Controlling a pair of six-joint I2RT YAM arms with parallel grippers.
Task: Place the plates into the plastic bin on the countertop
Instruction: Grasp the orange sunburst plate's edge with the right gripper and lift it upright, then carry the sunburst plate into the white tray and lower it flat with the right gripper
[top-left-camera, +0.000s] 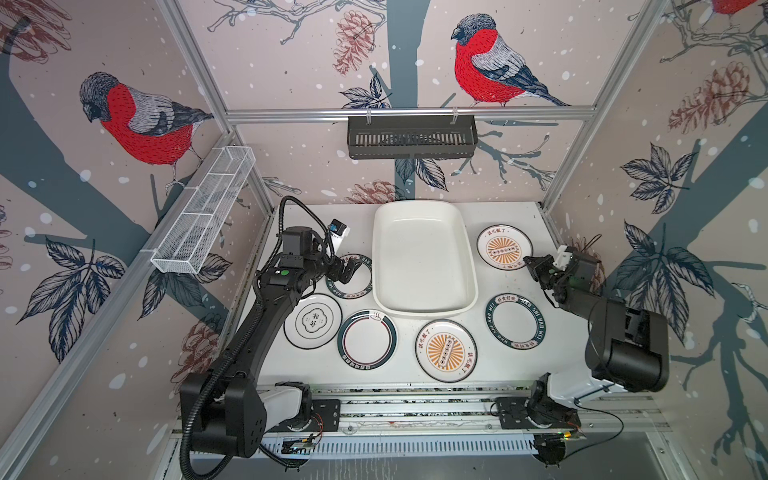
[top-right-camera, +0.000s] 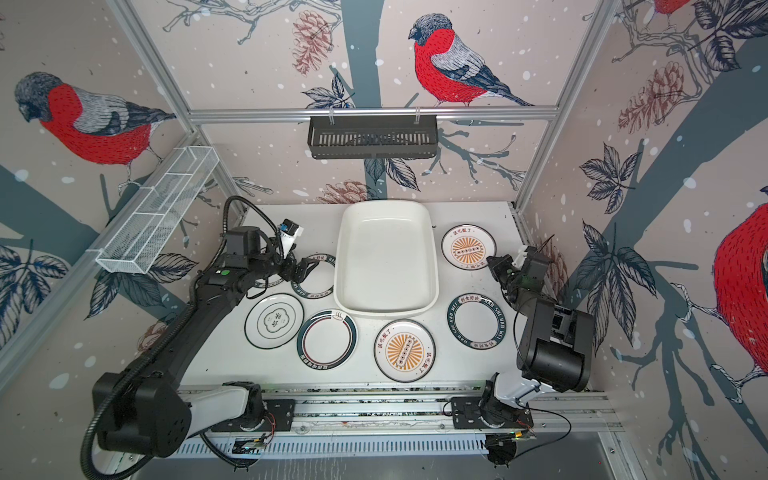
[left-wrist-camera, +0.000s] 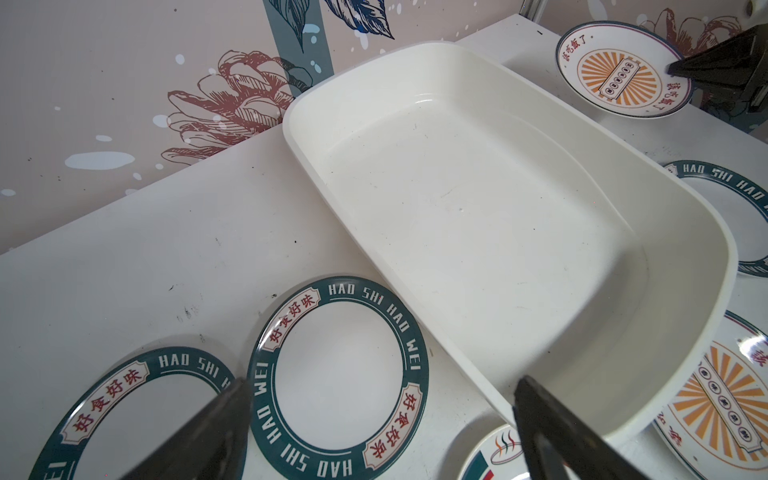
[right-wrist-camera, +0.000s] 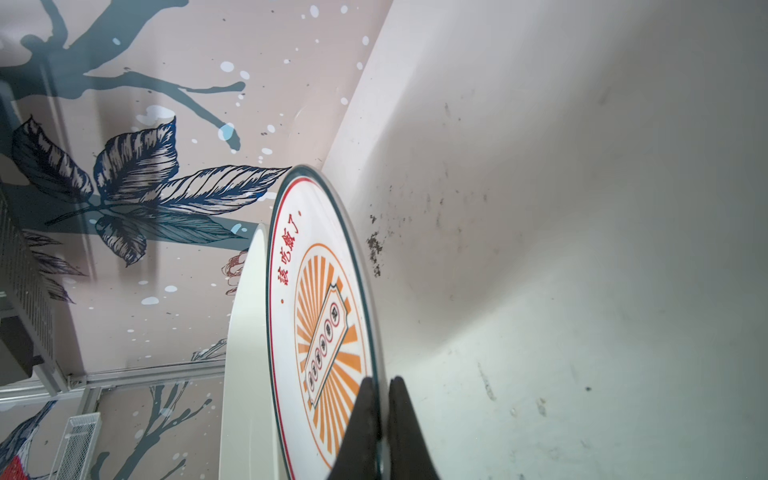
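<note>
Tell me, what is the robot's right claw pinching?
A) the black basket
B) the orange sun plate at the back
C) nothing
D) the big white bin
B: the right gripper is shut on the rim of the back sunburst plate, its jaws closed either side of the edge.

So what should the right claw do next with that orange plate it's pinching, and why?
Probably lift it a little higher. The right gripper is shut on the rim of the orange sunburst plate, which is already held up above the countertop beside the empty plastic bin; it must clear the bin's rim first.
</note>
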